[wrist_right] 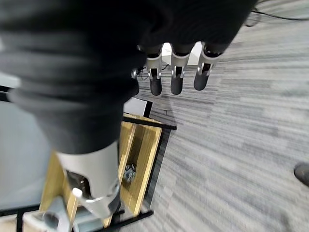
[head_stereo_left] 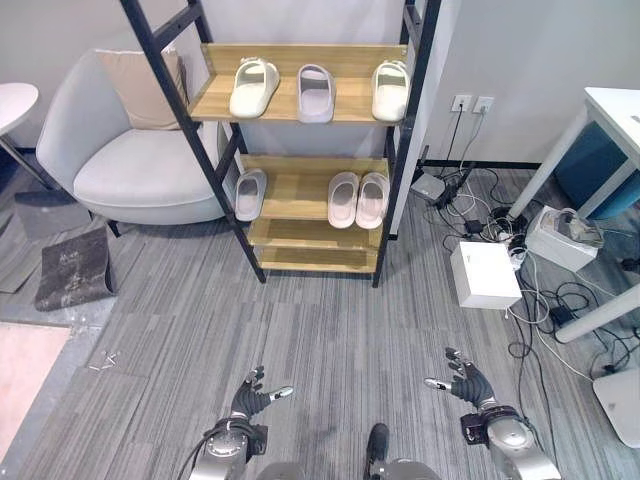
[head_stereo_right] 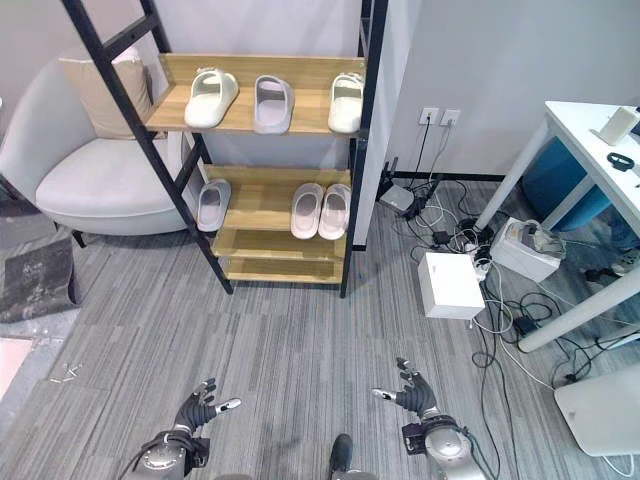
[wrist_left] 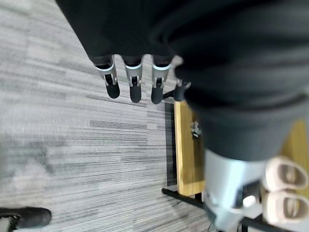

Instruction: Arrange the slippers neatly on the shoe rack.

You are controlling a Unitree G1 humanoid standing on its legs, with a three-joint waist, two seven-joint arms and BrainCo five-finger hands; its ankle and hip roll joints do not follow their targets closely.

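Slippers all sit on the shoe rack (head_stereo_left: 300, 190) already. Top shelf: cream slipper (head_stereo_left: 253, 87) at left, angled; grey slipper (head_stereo_left: 316, 92) mid; cream slipper (head_stereo_left: 390, 90) at right, so the cream two are split by the grey. Middle shelf: lone grey slipper (head_stereo_left: 250, 193) at left edge, pink pair (head_stereo_left: 358, 199) side by side to the right. Lowest shelf bare.

Left robot hand (head_stereo_left: 252, 395) and right robot hand (head_stereo_left: 462, 381) both hover well above the carpet, well apart from the rack, fingers released and straight, holding nothing.

Likely step: reach in and pair things up. Best route prob. to take the grey slipper off the top shelf, set it beside its mate below, then slide the cream two together, toes facing the same way. Approach from the front, between the black uprights; grip by the strap, lift clear before moving sideways so neighbours aren't knocked.

Round about: grey armchair (head_stereo_left: 120, 150) w/ cushion left of the rack, dark mat (head_stereo_left: 73, 268) on the floor, white box (head_stereo_left: 484, 273) and cable tangle at right, white surface (head_stereo_left: 620, 120) far right. Slanted rack frame narrows access on the left side; cables and box crowd footing on the right.
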